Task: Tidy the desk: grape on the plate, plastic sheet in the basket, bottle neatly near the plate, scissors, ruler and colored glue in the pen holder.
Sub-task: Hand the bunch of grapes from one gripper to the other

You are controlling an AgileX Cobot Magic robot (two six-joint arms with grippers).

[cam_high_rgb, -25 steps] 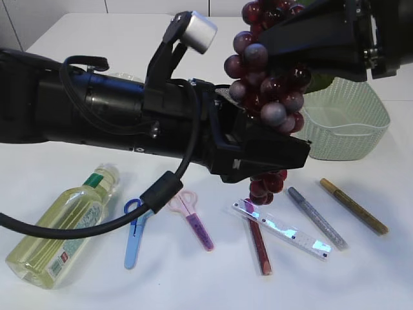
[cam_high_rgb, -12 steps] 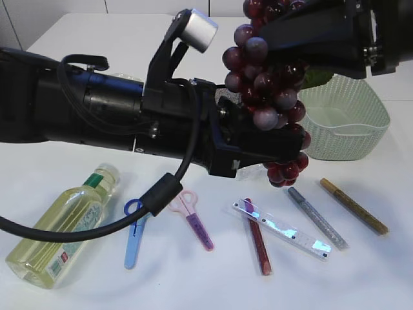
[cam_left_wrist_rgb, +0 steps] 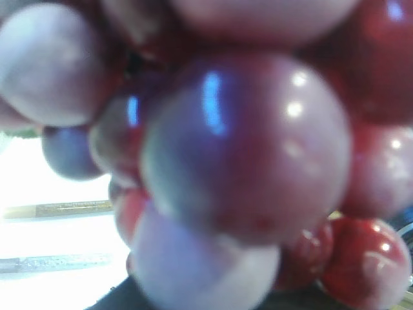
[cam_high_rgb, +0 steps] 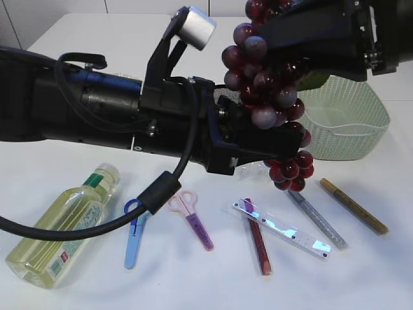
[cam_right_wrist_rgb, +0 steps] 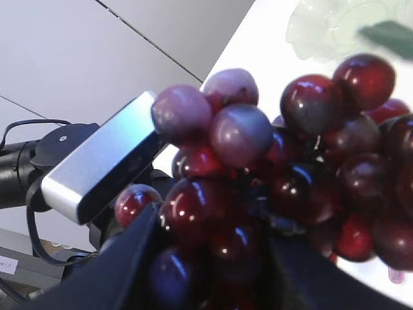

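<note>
A bunch of dark red grapes (cam_high_rgb: pixel 264 97) hangs in mid-air above the table's middle. My left gripper (cam_high_rgb: pixel 258 152) reaches in from the left and is shut on the bunch's lower half; grapes (cam_left_wrist_rgb: pixel 245 148) fill the left wrist view. My right gripper (cam_high_rgb: pixel 303 39) comes from the top right, its fingers on either side of the bunch's top (cam_right_wrist_rgb: pixel 258 161); whether they still press is unclear. On the table lie the bottle (cam_high_rgb: pixel 61 226), blue scissors (cam_high_rgb: pixel 133 232), pink scissors (cam_high_rgb: pixel 193 219), the ruler (cam_high_rgb: pixel 284 227) and three glue pens (cam_high_rgb: pixel 317 219). The pen holder shows in part behind the left gripper.
A pale green basket (cam_high_rgb: pixel 348 123) stands at the back right, behind the grapes. A pale green scalloped plate (cam_right_wrist_rgb: pixel 316 26) shows in the right wrist view's top corner. A crinkled clear sheet edge (cam_high_rgb: pixel 248 169) peeks out under the left gripper.
The left gripper's jaws have closed in on the bunch. The bunch has shifted slightly right, its lowest grapes now hanging past the left gripper's tip.
</note>
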